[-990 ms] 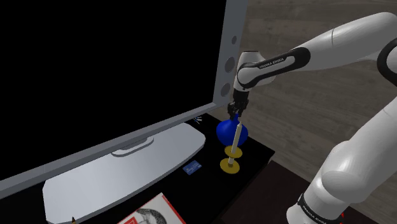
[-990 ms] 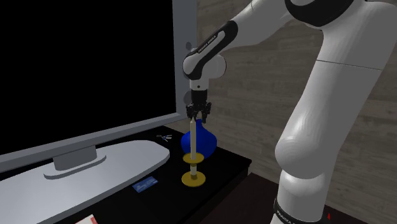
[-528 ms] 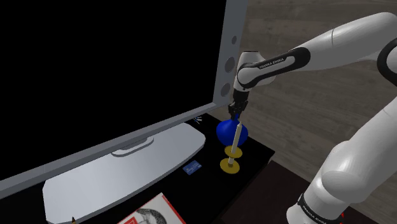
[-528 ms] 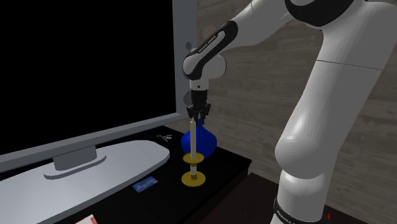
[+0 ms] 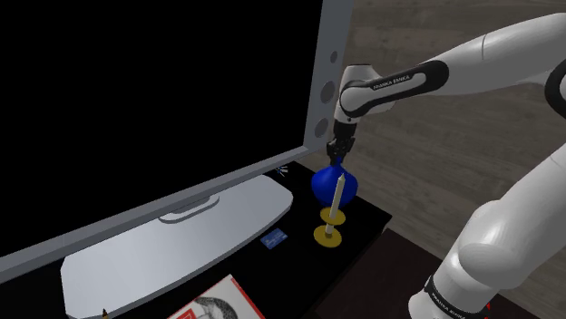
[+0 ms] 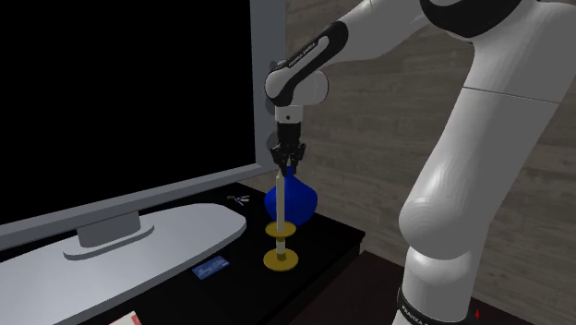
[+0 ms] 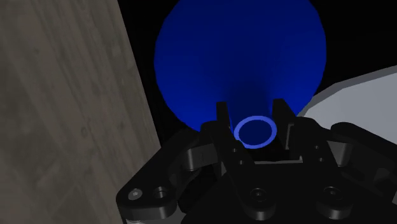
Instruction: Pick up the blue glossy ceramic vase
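Black fingers (image 7: pixel 223 116) press on either side of the slim neck of the blue vase (image 7: pixel 242 57), just under its ringed mouth, so the gripper (image 7: pixel 252 113) is clamped on that neck with no gap showing. In the shoulder view the gripper (image 5: pixel 337 154) hangs right of centre with the vase (image 5: pixel 333 185) directly beneath it, round belly downward, over the far corner of the black table (image 5: pixel 374 222). Whether its base touches the tabletop I cannot tell. The grip is on a smooth, narrow part with all the weight slung below. The lift is therefore probably best made slowly and straight up, with the wrist plumb so the belly does not swing. The flared rim should catch on the fingers if the neck slips a little. A sideways drift is the likely hazard. The candlestick (image 5: pixel 329 227) stands just beside the vase, lower in the frame, and its pale candle reaches up in front of the belly. In the second exterior view it (image 6: pixel 281 249) overlaps the vase (image 6: pixel 297 199) below the gripper (image 6: pixel 287 159). The grey edge of the big screen (image 5: pixel 328 82) rises close on the other side. The vase is the one container here. Its mouth is open, and I see nothing inside but dark blue shade.
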`<action>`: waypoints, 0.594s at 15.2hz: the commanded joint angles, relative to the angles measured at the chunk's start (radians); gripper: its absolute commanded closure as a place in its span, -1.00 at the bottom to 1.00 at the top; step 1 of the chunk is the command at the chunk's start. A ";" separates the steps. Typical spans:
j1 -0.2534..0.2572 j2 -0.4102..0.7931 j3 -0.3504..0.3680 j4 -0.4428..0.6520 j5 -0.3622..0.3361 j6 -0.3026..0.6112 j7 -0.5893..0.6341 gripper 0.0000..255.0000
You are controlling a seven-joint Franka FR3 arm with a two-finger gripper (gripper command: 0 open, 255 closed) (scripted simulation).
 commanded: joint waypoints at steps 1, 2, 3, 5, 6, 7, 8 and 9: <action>-0.001 -0.013 0.000 0.017 -0.001 -0.030 0.000 1.00; 0.000 -0.017 0.001 0.027 -0.001 -0.044 0.000 1.00; 0.000 -0.021 0.001 0.037 -0.002 -0.057 0.000 1.00; 0.000 -0.028 0.002 0.057 -0.002 -0.085 0.001 1.00; 0.000 -0.032 0.003 0.068 -0.002 -0.098 0.001 1.00; 0.000 -0.035 0.003 0.078 -0.002 -0.112 0.001 1.00; 0.000 -0.037 0.004 0.089 -0.003 -0.126 0.002 1.00; 0.000 -0.040 0.004 0.100 -0.003 -0.139 0.002 1.00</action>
